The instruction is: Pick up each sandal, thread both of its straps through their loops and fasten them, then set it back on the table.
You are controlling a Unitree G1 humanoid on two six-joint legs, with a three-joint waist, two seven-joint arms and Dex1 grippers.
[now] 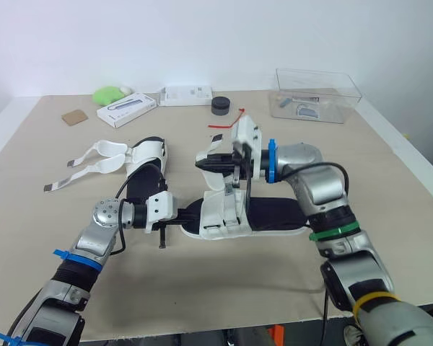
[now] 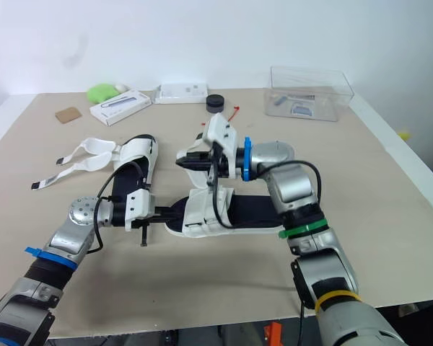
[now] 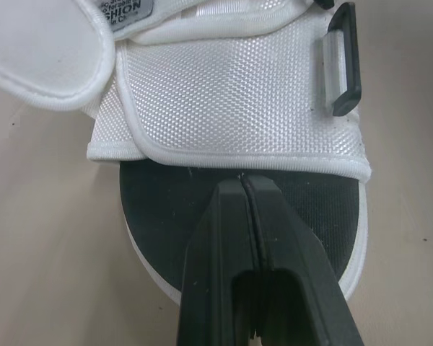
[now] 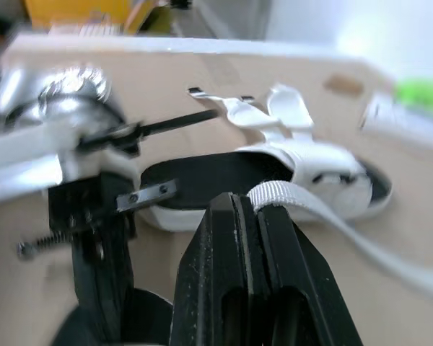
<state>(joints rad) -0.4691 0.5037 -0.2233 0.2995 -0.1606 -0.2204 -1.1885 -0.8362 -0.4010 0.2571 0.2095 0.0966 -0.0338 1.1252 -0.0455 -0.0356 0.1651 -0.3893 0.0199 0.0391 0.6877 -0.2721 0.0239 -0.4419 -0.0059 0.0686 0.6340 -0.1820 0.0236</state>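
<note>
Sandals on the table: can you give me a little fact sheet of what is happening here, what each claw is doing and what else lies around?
near sandal: lying on the table, white upper, black footbed
left gripper: shut, tip over that footbed, next to the upper
right gripper: shut on a white strap above the near sandal
far sandal: flat on the table, its loose straps spread out sideways
elsewhere: clear box, black disc, green object toward the far edge

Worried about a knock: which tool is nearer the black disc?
Right. The right tool, pinching a strap, is raised in front of the disc; the left tool sits further from it, at the sandal's end.
</note>
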